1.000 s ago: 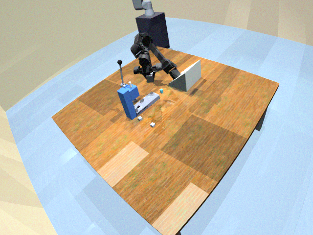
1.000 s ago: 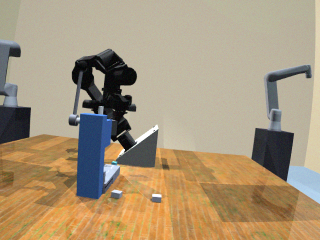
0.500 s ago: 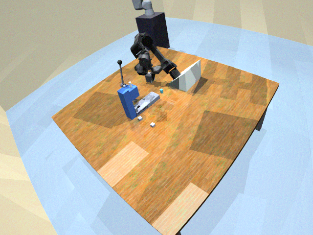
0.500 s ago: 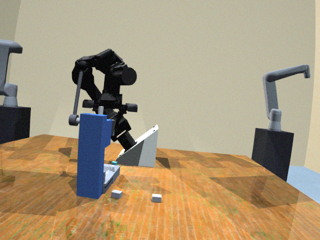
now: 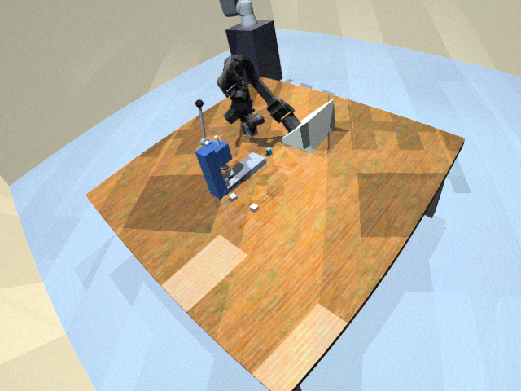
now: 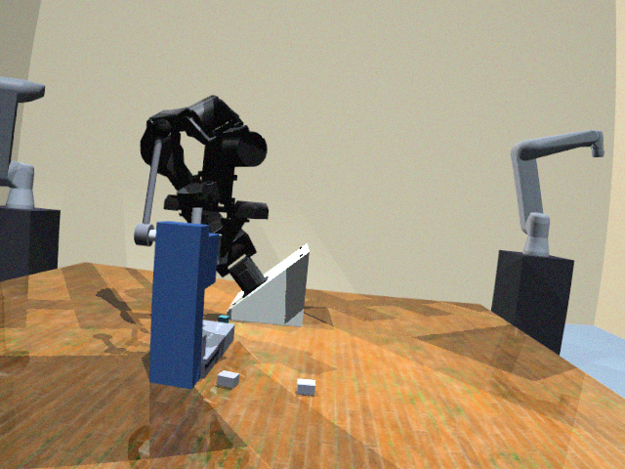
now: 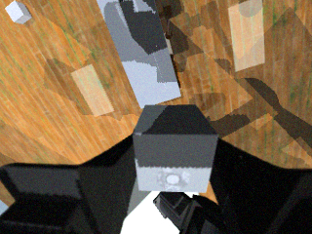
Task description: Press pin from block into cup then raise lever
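Pincer clamped on the dark grey square block, held above table height. Grey metal press bed lies just ahead, long axis running toward the blue upright.

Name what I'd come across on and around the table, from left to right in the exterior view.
Grey mechanical arm on a dark box-shaped pedestal → upright blue press → small white block → second small white block → another grey arm.

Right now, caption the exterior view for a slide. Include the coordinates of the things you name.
Blue lever press (image 6: 176, 303), lever (image 6: 151, 187) raised, before a black robot arm (image 6: 218, 151) and white wedge (image 6: 262, 305).
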{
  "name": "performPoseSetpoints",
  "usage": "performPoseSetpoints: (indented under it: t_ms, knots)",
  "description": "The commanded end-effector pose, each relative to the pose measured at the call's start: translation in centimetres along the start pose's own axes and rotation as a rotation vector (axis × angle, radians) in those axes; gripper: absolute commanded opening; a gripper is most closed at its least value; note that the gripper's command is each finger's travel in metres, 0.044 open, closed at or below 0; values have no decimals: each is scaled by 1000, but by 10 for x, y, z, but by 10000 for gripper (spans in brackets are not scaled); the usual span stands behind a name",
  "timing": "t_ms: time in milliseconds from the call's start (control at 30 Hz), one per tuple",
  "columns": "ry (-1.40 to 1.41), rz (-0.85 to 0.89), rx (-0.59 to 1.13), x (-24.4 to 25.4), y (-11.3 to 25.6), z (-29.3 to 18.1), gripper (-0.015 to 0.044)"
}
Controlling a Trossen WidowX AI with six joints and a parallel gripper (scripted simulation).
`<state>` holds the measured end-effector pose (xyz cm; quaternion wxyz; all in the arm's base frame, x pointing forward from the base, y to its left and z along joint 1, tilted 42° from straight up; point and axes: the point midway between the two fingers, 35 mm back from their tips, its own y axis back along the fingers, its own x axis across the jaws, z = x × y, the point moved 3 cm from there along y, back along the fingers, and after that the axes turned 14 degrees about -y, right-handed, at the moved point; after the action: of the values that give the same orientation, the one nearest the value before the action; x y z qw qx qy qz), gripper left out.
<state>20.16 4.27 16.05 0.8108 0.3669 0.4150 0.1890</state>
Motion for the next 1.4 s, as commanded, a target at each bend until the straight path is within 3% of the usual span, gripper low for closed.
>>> performPoseSetpoints:
  t_ms: [0, 1067, 1367]
  knots:
    - [-143, 0, -2, 0, 1, 1, 0]
    - [-1247, -1, -1, 0, 0, 1, 0]
    - [-1270, 0, 1, 5, -8, 3, 0]
